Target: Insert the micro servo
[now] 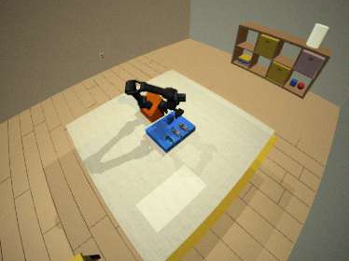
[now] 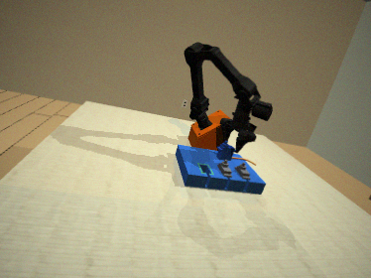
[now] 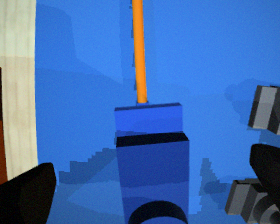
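Note:
The loose blue micro servo (image 1: 170, 118) (image 2: 225, 150) (image 3: 150, 120) rests on the rear part of the blue deck (image 1: 156, 130) (image 2: 192, 166) (image 3: 225, 50). Its orange cable (image 2: 245, 160) (image 3: 140, 55) runs away over the deck, toward the top of the wrist view. A dark round part shows at that view's lower edge; whether it is the shaft is unclear. My gripper (image 1: 173, 113) (image 2: 234, 138) (image 3: 155, 163) is open just above the servo, one finger to each side with wide gaps. The green-outlined pocket (image 1: 169, 139) (image 2: 205, 169) is empty, outside the wrist view.
Two grey servos (image 1: 176, 131) (image 1: 184, 127) (image 2: 225, 169) (image 2: 243, 171) stand on the deck beside the pocket; parts of them show at the right in the wrist view. The orange block (image 1: 151, 106) (image 2: 205, 136) stands behind the deck by the arm. A pale mat (image 1: 112, 140) (image 2: 99, 218) lies underneath.

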`<state>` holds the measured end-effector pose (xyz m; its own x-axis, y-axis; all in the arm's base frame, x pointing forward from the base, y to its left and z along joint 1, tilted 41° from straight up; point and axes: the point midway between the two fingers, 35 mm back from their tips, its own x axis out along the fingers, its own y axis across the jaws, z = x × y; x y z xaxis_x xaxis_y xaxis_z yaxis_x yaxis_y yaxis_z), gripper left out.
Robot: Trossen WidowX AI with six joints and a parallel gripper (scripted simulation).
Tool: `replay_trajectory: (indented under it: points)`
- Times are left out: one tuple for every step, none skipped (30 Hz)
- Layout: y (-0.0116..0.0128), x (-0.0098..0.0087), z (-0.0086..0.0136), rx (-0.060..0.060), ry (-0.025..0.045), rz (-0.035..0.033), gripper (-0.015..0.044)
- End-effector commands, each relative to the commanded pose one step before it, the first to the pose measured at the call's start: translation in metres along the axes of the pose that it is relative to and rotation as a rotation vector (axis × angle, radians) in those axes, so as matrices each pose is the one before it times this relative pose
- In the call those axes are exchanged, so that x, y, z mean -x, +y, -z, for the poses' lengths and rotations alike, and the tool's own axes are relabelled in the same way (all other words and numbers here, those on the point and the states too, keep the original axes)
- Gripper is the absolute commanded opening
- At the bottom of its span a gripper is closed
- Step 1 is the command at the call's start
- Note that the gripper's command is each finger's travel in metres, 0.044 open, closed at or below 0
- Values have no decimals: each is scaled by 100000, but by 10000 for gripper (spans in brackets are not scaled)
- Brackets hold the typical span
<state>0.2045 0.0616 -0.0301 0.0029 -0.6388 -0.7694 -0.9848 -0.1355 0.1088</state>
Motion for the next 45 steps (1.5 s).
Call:
replay_trajectory:
  points:
    - [114,-520,108,546,650,-233,440]
    - [0,0,0,0,0,0,414]
    - [0,0,0,0,0,0,387]
    - [0,0,0,0,0,0,361]
    - [0,0,0,0,0,0,335]
    - [0,0,0,0,0,0,309]
    - [0,0,0,0,0,0,282]
    - [0,0,0,0,0,0,256]
    - [0,0,0,0,0,0,230]
    - [0,0,0,0,0,0,204]
    - [0,0,0,0,0,0,177]
    - [0,0,0,0,0,0,151]
    - [0,0,0,0,0,0,125]
    - [0,0,0,0,0,0,118]
    - [0,0,0,0,0,0,112]
    - [0,0,0,0,0,0,105]
    - [0,0,0,0,0,0,98]
    - [0,0,0,0,0,0,92]
    - [-6,98,-4,-9,-11,10,65]
    - [-10,169,-6,4,-12,1,39]
    - [-13,251,-8,5,-16,1,13]
    - [-3,345,-4,7,-19,0,0]
    - [26,450,16,9,-19,-4,0]
    - [59,445,46,9,-11,-8,0]
    - [93,465,78,9,-4,-12,0]
    - [114,423,88,8,2,-14,0]
    - [93,273,75,5,5,-11,0]
    - [23,69,40,1,3,-3,0]
    - [-26,23,36,-1,3,0,0]
    - [-59,0,14,-2,1,3,0]
    - [-57,0,20,-2,1,2,0]
    - [-72,0,4,-3,1,3,0]
    - [-125,0,7,-5,1,6,0]
    - [-186,0,10,-8,2,8,0]
    - [-255,8,7,-8,-5,13,0]
    - [-272,6,10,-9,-3,14,0]
    - [-306,4,13,-11,0,15,0]
    - [-357,1,19,-14,3,16,0]
    - [-352,-3,22,-15,7,15,0]
    - [-224,-4,15,-10,6,9,0]
    - [-75,-2,5,-3,2,3,0]
    - [12,0,80,1,4,-1,0]
    - [25,0,160,2,7,-3,0]
    - [38,0,240,3,12,-4,0]
    - [52,0,323,4,16,-6,0]
